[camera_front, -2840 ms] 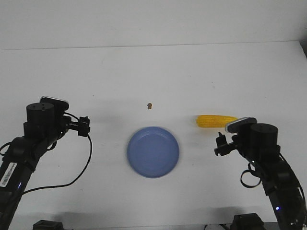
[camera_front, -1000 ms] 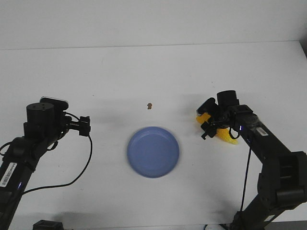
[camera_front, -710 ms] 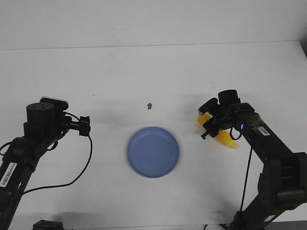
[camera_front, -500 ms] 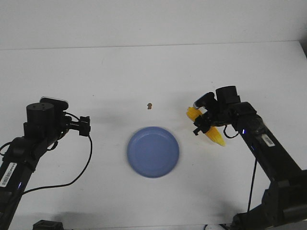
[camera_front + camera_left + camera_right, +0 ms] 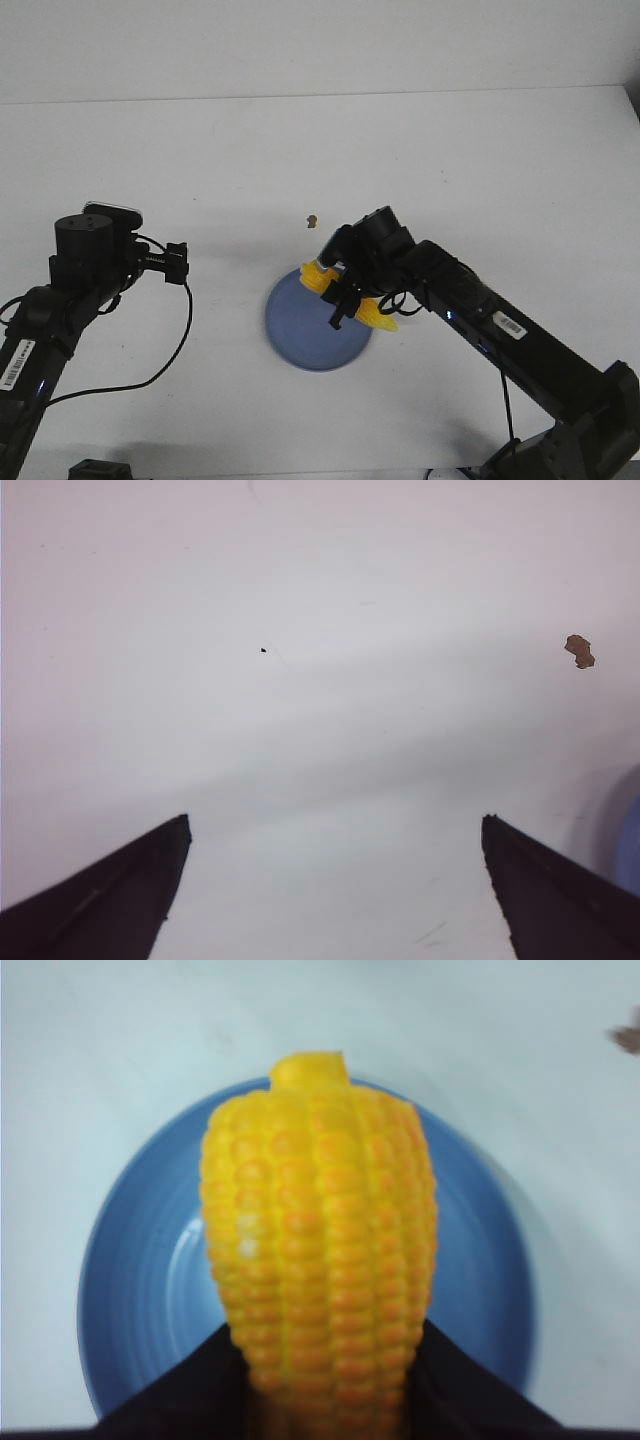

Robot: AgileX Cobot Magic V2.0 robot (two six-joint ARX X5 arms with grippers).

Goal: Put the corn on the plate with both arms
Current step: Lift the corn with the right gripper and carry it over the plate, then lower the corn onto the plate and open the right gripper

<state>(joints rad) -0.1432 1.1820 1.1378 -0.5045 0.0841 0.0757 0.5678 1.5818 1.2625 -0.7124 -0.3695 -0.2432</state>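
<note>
Item, corn [image 5: 345, 292]: clamped in my right gripper [image 5: 345, 300], carried above the far-right part of the plate [image 5: 300, 345]; my left gripper [image 5: 330, 900] idles with jaws apart over bare tabletop [image 5: 200, 160]. Risk, as I judge it: released from this height, the round cob could roll over the shallow rim. Orientation: long axis runs diagonally across the plate, one end toward its far-left edge, the other overhanging the right rim.
</note>
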